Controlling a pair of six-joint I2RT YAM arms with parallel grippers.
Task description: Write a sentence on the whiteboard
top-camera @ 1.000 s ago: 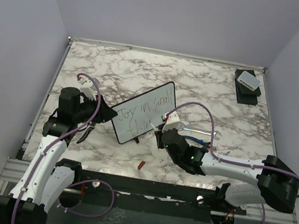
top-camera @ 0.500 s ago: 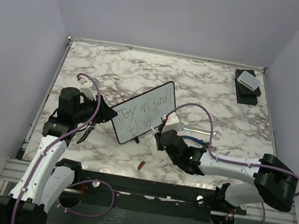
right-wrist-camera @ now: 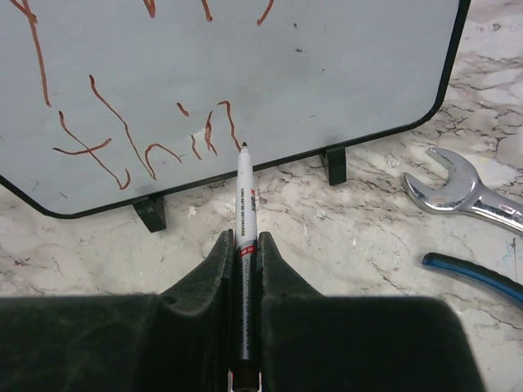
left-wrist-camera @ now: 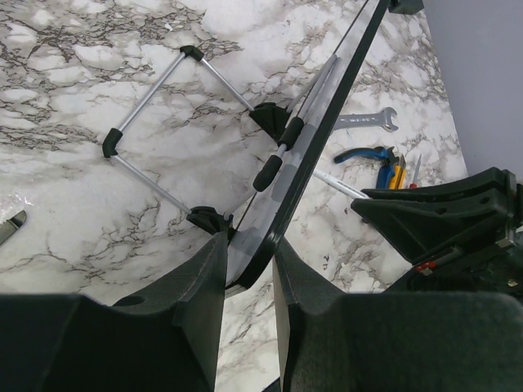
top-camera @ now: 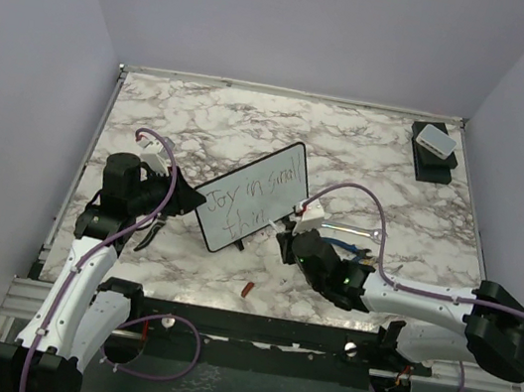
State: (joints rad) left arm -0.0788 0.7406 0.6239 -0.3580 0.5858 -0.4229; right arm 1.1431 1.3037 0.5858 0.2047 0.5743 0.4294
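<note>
The whiteboard (top-camera: 261,188) stands tilted on its feet mid-table, with the sentence (top-camera: 243,205) on it in two handwritten lines. My left gripper (top-camera: 178,205) is shut on the board's left edge. In the left wrist view its jaws (left-wrist-camera: 249,265) clamp the black frame of the whiteboard (left-wrist-camera: 304,155), seen edge-on. My right gripper (top-camera: 287,233) is shut on a white marker (right-wrist-camera: 243,192). The marker tip sits at the end of the lower line of the sentence (right-wrist-camera: 122,143), low on the whiteboard (right-wrist-camera: 310,65); whether it touches, I cannot tell.
A wrench (top-camera: 354,233) and blue-handled pliers (top-camera: 344,245) lie right of the board, close to my right arm; both show as the wrench (right-wrist-camera: 462,192) and pliers (right-wrist-camera: 478,276) in the right wrist view. A red cap (top-camera: 247,290) lies near the front edge. A black box (top-camera: 434,149) sits back right.
My right gripper has moved only very slightly along the board's lower line. The left gripper and the board have stayed put.
</note>
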